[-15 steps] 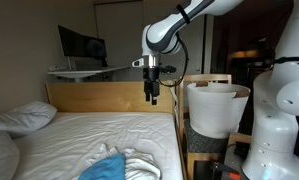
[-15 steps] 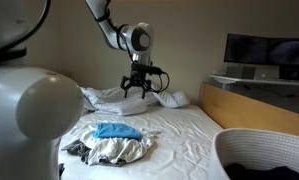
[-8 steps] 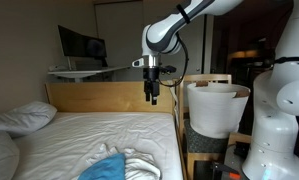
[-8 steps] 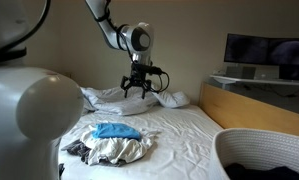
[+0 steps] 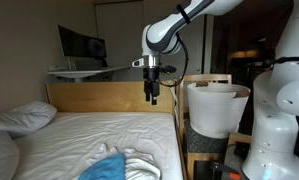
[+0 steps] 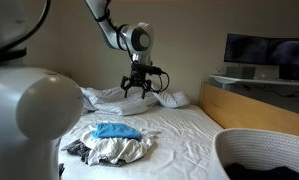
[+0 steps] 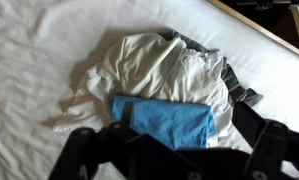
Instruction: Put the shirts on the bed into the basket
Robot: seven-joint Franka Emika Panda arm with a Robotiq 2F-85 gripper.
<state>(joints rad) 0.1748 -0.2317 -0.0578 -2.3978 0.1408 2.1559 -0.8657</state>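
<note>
Nothing has moved since the earlier frames: your pincer hangs high over the shirts on the bed, jaws fully apart and holding nothing. The shirts lie in one heap well apart from the headboard, near the side edge where the basket stands, with the blue shirt on top and the white and the grey under it. If you come down too deep, the pincer may take the white sheet together with the white shirt. If too shallow, probably only the blue one lifts, and a hanging sleeve could catch on the basket rim.
</note>
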